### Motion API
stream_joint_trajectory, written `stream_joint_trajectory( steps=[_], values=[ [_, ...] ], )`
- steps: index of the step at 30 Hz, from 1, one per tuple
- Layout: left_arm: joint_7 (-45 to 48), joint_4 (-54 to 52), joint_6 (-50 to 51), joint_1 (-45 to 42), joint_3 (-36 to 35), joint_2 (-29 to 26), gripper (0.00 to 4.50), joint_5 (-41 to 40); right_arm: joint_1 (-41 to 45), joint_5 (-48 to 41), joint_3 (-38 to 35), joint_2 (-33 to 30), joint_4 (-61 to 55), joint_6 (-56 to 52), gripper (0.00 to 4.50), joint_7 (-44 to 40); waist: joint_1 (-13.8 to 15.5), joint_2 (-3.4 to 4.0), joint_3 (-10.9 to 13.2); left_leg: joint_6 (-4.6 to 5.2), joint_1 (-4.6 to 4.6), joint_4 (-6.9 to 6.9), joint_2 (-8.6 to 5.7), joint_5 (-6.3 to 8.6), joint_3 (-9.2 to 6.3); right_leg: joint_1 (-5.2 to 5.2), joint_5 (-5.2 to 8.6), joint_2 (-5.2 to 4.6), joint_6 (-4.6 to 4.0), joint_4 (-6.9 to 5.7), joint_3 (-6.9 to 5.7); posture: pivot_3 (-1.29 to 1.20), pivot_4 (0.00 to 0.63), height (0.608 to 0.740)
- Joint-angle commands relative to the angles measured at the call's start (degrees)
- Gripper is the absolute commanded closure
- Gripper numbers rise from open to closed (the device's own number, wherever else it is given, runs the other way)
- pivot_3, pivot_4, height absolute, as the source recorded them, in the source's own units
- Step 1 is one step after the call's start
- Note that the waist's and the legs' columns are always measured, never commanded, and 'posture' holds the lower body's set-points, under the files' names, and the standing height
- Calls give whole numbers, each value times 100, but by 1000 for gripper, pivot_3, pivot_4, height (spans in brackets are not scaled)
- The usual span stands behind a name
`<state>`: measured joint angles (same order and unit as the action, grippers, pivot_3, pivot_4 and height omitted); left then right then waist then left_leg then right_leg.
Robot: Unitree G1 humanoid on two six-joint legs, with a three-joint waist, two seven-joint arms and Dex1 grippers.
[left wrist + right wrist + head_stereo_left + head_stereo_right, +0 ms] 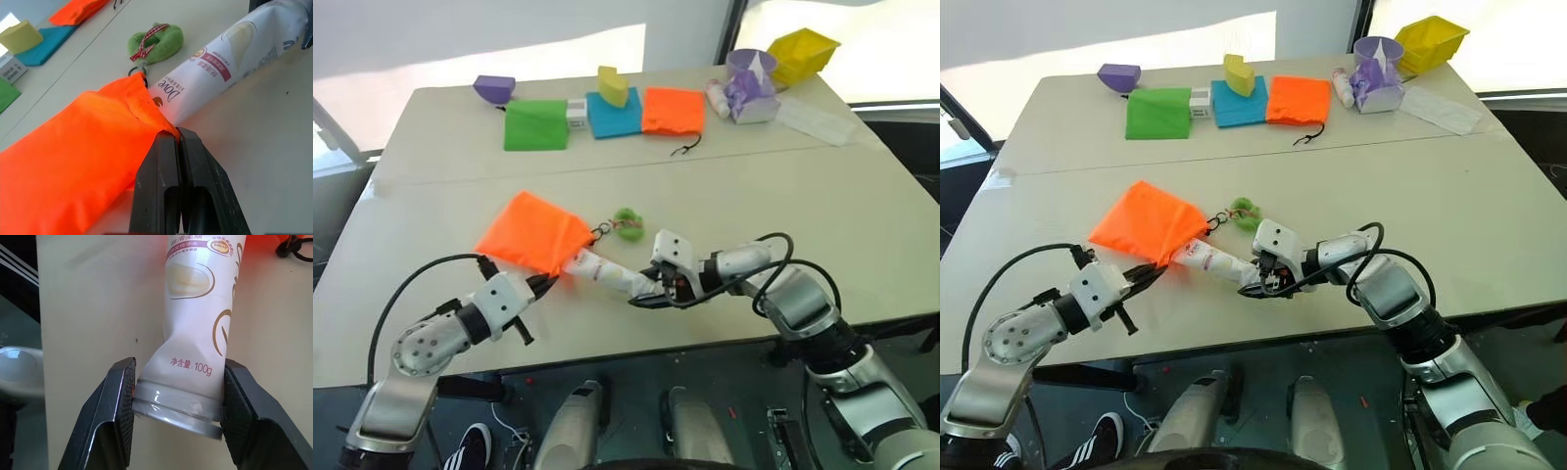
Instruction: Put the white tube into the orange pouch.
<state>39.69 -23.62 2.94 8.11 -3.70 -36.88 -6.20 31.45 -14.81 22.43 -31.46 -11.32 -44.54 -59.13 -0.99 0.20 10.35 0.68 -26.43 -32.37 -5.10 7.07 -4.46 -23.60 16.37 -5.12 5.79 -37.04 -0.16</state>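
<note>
Tube: I have the white tube lying on the desk near its front edge, crimped end just inside the mouth of the orange pouch, cap end toward my right arm.
Right gripper: jaws part-open, clamped across the tube's round cap end.
Left gripper: pinched fully closed on the pouch's mouth hem, just beside the tube.
Long axis: runs from the right gripper up and leftward into the pouch.
Next move, my judgement: push along that axis, toward the desk's far left corner; sideways drift would bunch the hem.
Cord ring: beside the mouth, clear of the tube.
</note>
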Motion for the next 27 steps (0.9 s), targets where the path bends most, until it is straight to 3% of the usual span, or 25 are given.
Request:
stream_joint_trajectory(
  steps=[1, 9, 11, 22, 27],
  values=[
    [-40, -51, -16, 70, -370, 139, 4500, -438, 112, -71, -179, 140, -153, 105, 2701, 159, 7, 0, 0, 0, 0, 1, 1, 0, -1, 0, 0, 1, 0, -2, 0, 0, 150, 740],
    [-8, -136, 672, 389, -1209, 686, 4500, -2135, -164, -484, -344, -89, -571, -232, 2701, 8, 39, -3, 0, 0, 0, -5, -1, -1, -2, 4, 0, 0, 1, 0, -2, 0, 150, 740],
    [-27, -112, 761, 364, -1277, 785, 4500, -2394, -119, -551, -312, 112, -595, -294, 2701, 165, 29, -4, -1, 0, 1, -5, 0, -1, -2, 5, 0, 0, 0, 0, -2, 0, 150, 740],
    [-14, 238, 1102, 256, -1375, 977, 4500, -3058, 28, -538, -124, 721, -478, -381, 2701, 672, 24, -6, -2, -1, 5, -6, -1, -1, -2, 7, -2, 0, -3, -1, -2, 0, 150, 740],
    [218, 287, 761, 54, -1025, 759, 4500, -2506, 120, -542, 49, 926, -410, -314, 2701, 719, 21, -10, -5, -2, 5, -6, 0, -2, -2, 6, -2, 1, -4, -4, -3, 0, 150, 740]
  ],
)
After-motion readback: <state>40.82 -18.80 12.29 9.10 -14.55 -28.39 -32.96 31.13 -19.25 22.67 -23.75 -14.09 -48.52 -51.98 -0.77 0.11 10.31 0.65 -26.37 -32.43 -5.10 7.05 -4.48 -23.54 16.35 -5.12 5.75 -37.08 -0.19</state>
